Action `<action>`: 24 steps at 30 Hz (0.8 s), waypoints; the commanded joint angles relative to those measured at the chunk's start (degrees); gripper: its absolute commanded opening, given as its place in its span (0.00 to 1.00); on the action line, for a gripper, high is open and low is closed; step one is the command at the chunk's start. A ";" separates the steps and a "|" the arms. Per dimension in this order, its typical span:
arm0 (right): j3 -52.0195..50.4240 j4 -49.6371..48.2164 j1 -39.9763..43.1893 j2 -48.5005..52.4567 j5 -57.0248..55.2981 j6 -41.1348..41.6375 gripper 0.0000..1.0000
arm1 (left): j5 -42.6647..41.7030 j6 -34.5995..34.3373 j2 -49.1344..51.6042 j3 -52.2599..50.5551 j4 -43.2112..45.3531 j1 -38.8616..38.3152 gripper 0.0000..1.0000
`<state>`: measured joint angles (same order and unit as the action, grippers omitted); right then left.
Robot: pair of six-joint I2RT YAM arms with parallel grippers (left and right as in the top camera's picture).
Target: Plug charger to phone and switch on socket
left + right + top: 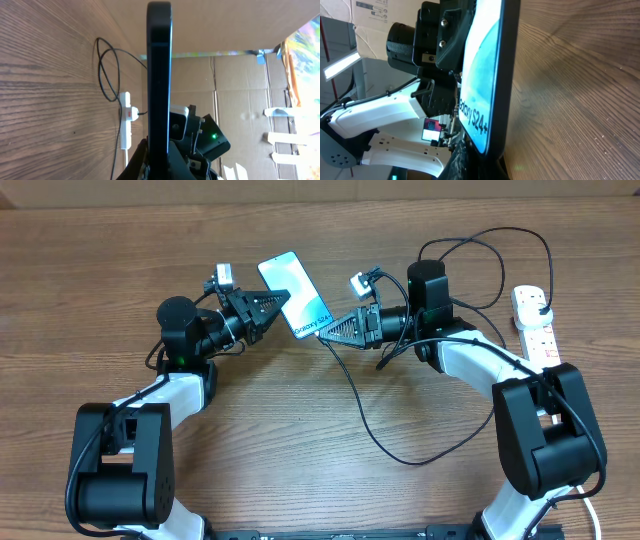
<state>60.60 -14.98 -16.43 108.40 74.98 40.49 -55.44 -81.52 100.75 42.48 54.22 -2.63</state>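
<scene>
Phone (296, 293) gripped by left hand (279, 306); right hand closed; charger (410, 463) connection unconfirmed; socket (535, 322) apparently awaits switching.

Reads "Galaxy S24+" in dark letters on the pale blue screen of the phone (485, 75), near its lower end, first letter partly cut off. Repeats faintly overhead. Bears print too small to read on the label (370, 6) of the cardboard box (380, 22).
</scene>
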 commanded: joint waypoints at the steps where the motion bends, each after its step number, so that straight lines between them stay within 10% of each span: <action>1: 0.50 0.63 0.26 0.35 -2.93 0.17 0.04 | -2.16 -1.64 -0.35 1.03 1.62 -0.35 0.04; 15: 0.50 7.54 0.26 0.35 -4.52 -5.03 0.04 | -3.98 2.47 -0.35 1.03 1.53 2.75 0.04; 24: 0.50 29.35 0.26 0.35 -23.34 -18.38 0.04 | -4.55 8.44 -0.35 1.03 -4.09 3.15 0.05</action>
<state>60.71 11.99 -16.45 108.42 61.06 28.73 -58.52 -77.43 100.86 42.48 50.72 0.12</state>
